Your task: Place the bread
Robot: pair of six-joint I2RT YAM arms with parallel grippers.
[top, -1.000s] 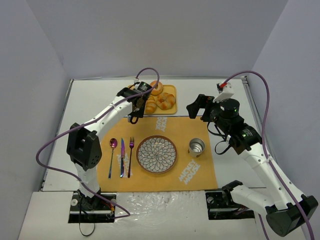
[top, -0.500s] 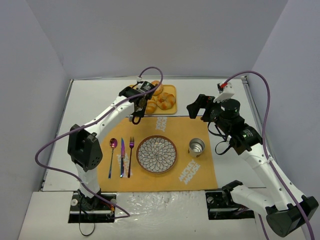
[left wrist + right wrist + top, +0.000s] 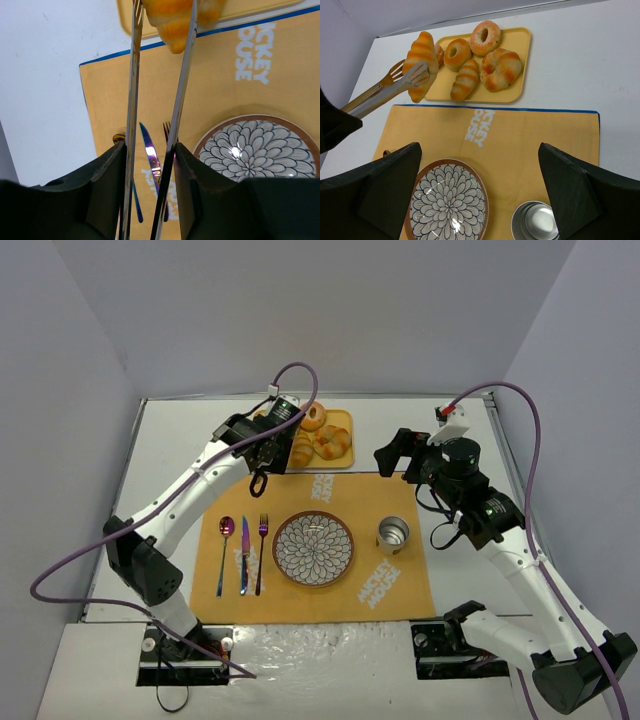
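Left gripper (image 3: 148, 155): fingers closed tightly on the two arms of a pair of metal tongs (image 3: 385, 91); it touches nothing else.
Tongs: arms drawn nearly together, their tips clamped on either side of one roll.
Held roll (image 3: 421, 61): golden, striped; gripped at the left edge of the yellow tray (image 3: 521, 38), with its end showing past the tray's near rim.
Second roll (image 3: 465, 80): lying in the tray, just beside the knotted bun (image 3: 501, 68).
Right gripper (image 3: 398, 453): fingers spread wide, holding nothing, above the far right of the orange placemat (image 3: 535, 145).
Plate (image 3: 449, 202): patterned, at the middle of the placemat, nothing on it.
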